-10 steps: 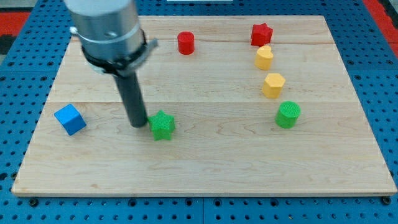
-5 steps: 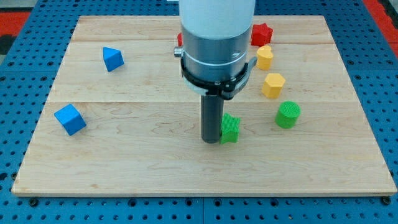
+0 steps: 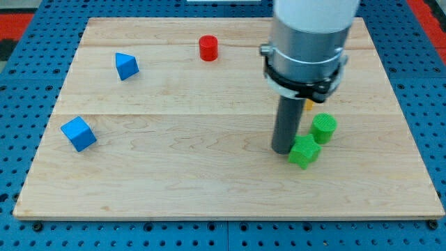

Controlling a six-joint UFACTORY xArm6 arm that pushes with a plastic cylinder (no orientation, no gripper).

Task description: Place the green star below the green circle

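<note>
The green star (image 3: 304, 152) lies on the wooden board (image 3: 174, 174) at the lower right, just below and left of the green circle (image 3: 323, 128), nearly touching it. My tip (image 3: 282, 149) stands against the star's left side. The arm's body hides the blocks above the green circle.
A red cylinder (image 3: 208, 48) sits near the view's top centre. A blue triangle (image 3: 126, 65) is at the upper left and a blue cube (image 3: 78, 133) at the left. A sliver of a yellow block (image 3: 307, 107) shows beside the rod.
My tip has pushed the green star to the right across the board, from left of centre to just below-left of the green circle. The arm now covers the red star and yellow blocks.
</note>
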